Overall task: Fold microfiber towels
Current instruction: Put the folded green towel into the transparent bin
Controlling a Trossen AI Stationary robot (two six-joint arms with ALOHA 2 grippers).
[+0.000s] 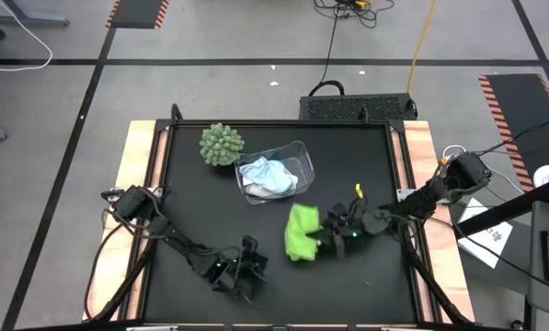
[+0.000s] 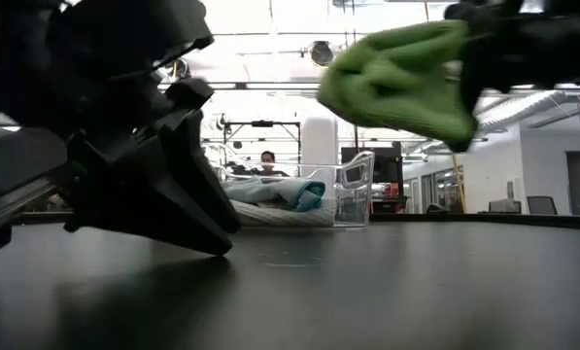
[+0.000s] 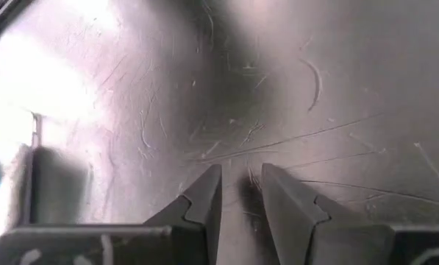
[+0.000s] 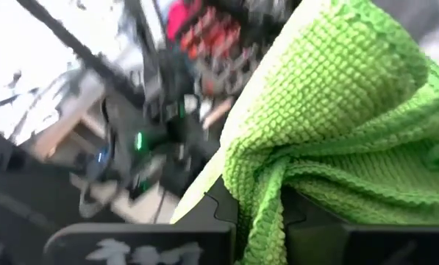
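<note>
My right gripper [image 1: 327, 241] is shut on the lime green microfiber towel [image 1: 302, 232], which is bunched up over the middle right of the black table [image 1: 366, 285]. The low view shows this towel [image 2: 396, 78] in the air. A white and a light blue towel [image 1: 267, 175] lie crumpled in the clear plastic bin [image 1: 302, 158] at the far middle. Close over the bare table near its front edge, left of the green towel, my left gripper [image 3: 241, 177] slants downward. Its fingers stand a narrow gap apart with nothing between them. My right gripper pinches a gathered fold of the green towel [image 4: 267, 188] between its two fingers, several layers bunched together. The fingers lie about level and come from the table's right side. The towel is lifted clear of the table and bulges out beyond the fingertips, slack.
A round green spiky ball plant [image 1: 221, 144] stands at the far left beside the bin. Bare black tabletop lies between the two grippers and along the front. Wooden rails [image 1: 131, 184] border the table's left and right sides. A person [image 2: 266, 161] shows far behind the bin.
</note>
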